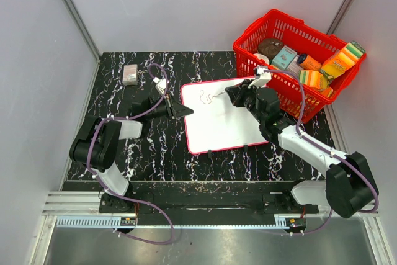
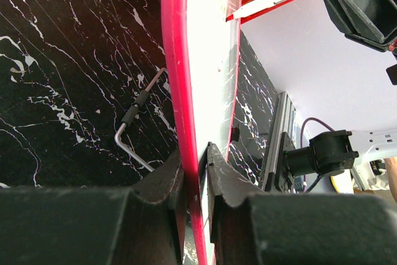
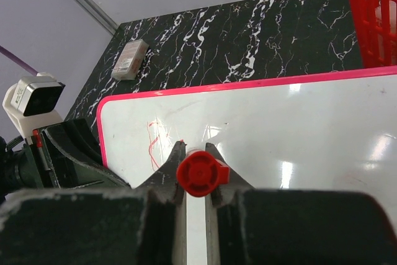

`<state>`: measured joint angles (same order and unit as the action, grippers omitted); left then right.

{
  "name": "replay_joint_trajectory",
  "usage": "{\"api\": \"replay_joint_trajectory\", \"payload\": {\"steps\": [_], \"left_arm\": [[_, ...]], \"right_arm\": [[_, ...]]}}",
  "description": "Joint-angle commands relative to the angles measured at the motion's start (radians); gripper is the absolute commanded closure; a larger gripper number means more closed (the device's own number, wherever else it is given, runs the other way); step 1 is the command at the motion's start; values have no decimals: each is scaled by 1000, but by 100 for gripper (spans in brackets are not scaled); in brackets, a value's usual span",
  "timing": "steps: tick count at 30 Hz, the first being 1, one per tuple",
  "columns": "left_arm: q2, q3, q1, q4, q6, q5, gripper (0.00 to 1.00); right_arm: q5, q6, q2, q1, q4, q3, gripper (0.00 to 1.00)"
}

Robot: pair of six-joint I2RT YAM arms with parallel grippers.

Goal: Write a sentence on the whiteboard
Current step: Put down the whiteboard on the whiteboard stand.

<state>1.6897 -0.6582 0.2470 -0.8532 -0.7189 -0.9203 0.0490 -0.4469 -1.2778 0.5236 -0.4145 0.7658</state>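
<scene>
Left pincer (image 1: 183, 111) clamps the whiteboard (image 1: 223, 122) by its left rim on the surface (image 1: 136, 153); right pincer (image 1: 234, 94), gripping a red marker (image 3: 200, 173), points it at the far-left corner beside a few red strokes (image 1: 206, 98), blank board stretching rightward.

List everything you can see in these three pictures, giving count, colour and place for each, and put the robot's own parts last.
table: one, black with white veins, under everything
whiteboard: one, white with a red rim, middle of the table
writing: a few strokes, red, near the whiteboard's far left corner
marker: one, white with a red end, tip at the writing
basket: one, red, far right corner
packets: several, orange, yellow, teal and brown, in the basket
small block: one, greyish pink, far left of the table
bent metal rod: one, silver and black, on the table beside the whiteboard's rim
left gripper: one, black, shut on the whiteboard's left edge
right gripper: one, black, shut on the marker
</scene>
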Motion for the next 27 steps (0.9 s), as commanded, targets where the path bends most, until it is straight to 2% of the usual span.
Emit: {"api": "replay_joint_trajectory", "payload": {"steps": [1,16,27], "left_arm": [[-22,-8,18,-17,79,-9,100],[-22,-9,18,-17,79,-8,100],[-21,-9,18,-15,79,-8,100]], "right_arm": [[58,28,12,7,-23,20,100],[89,36,-9,6,-29,43,100],[11,20,-49,6,-21,69,100]]}}
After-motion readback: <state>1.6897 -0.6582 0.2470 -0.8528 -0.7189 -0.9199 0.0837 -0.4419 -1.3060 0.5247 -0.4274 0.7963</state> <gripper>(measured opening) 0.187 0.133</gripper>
